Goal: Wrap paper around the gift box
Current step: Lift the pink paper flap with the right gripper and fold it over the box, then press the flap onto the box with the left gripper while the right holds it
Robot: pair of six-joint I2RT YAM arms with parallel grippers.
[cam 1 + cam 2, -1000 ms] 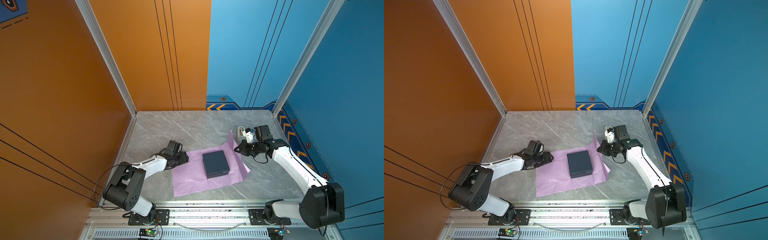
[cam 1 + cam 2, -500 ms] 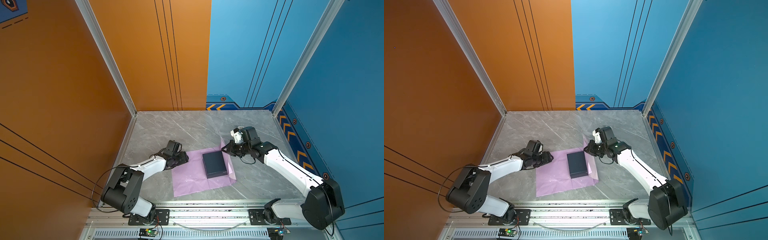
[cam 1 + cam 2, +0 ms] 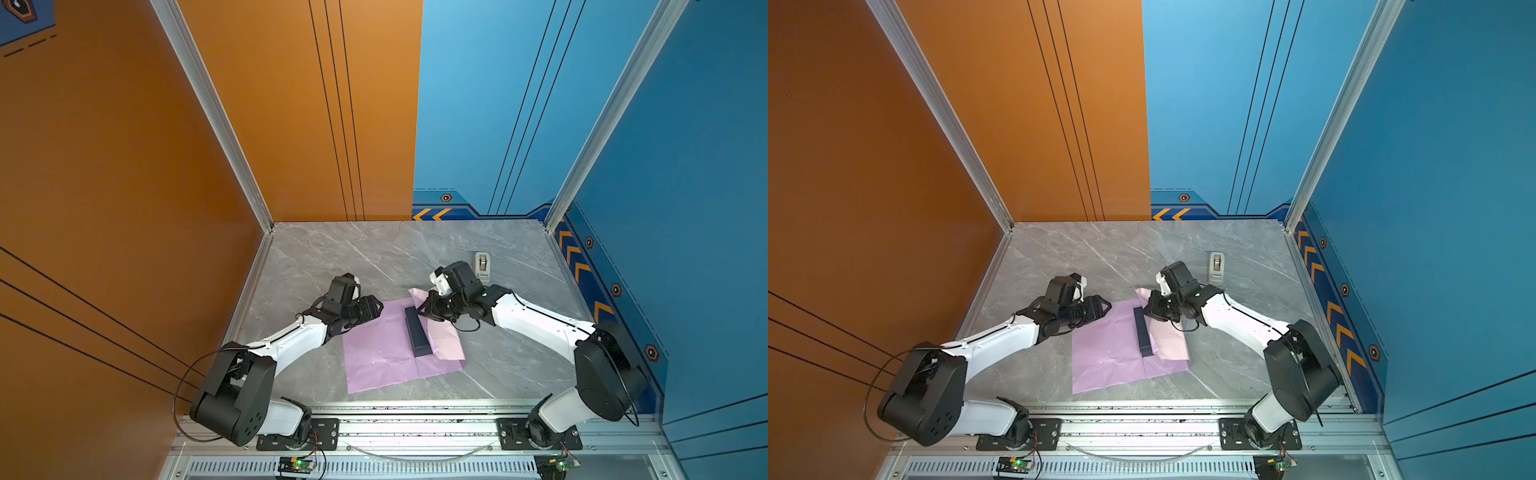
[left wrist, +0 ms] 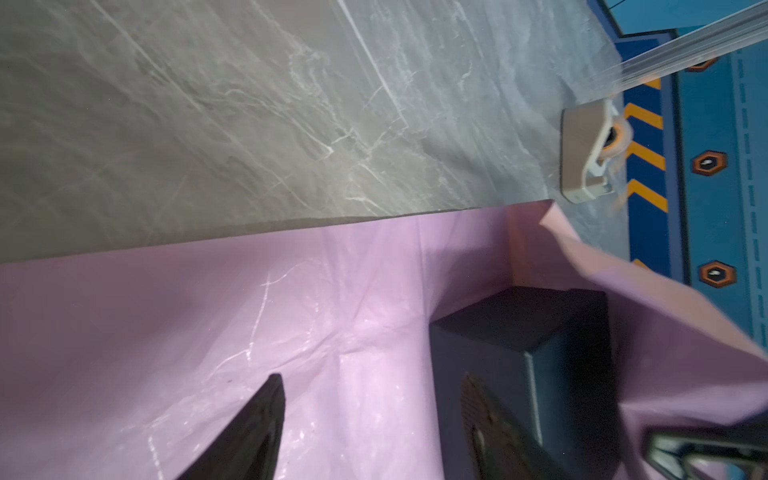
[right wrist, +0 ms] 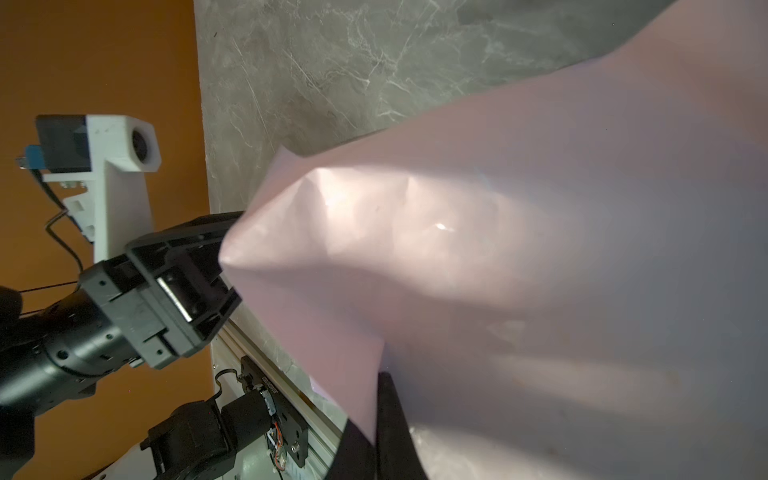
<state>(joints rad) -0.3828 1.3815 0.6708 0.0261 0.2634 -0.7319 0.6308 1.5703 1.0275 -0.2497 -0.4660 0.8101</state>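
One flap of the paper (image 3: 374,357) has gone over the gift box (image 3: 417,332) within the last second. The right claw (image 3: 429,309), pinched shut on the sheet's edge, has carried it from the right side across the lid, so only a narrow dark strip of the box shows, mid-sheet on the surface (image 3: 374,257). I judge the first fold nearly across, while the left claw (image 3: 372,309) stays at the sheet's far left corner, jaws wide and empty.
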